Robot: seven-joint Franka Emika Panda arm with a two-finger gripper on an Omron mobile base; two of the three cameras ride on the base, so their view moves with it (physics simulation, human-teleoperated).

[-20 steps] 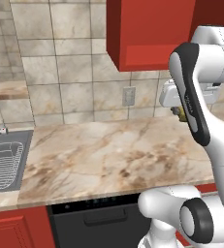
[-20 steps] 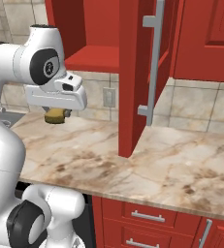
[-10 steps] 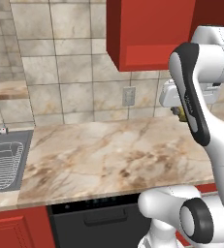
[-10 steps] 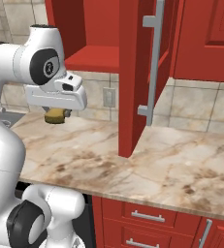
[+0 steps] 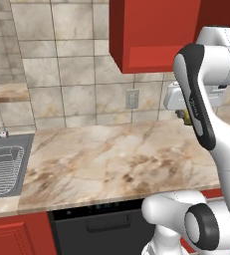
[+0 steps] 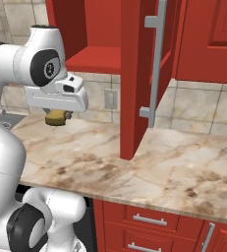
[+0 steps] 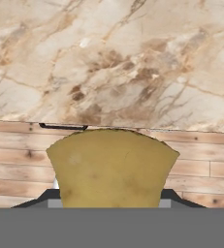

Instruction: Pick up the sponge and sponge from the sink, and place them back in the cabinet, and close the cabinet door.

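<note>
Claw jaws are seen clamped on the tan-yellow sponge, which is carried in the air above the marble surface, below and to the left of the open red cabinet. In the hand view the sponge bulges up between the jaws, with the surface edge and a wooden floor beyond it. From the left base view the sponge is glimpsed only as a small patch behind the white forearm. The cabinet door stands swung out, edge-on, with its silver bar handle facing right, just right of the claw. The sink lies well apart at the far left; whether a second sponge rests in it cannot be told. Several risks are judged from here: the soft sponge could be squeezed out of the grip if it is knocked against the cabinet's lower front edge during the lift; the wrist or forearm could be caught on the projecting door; and if the sponge is released too near the shelf's lip, it might tumble back onto the surface.
</note>
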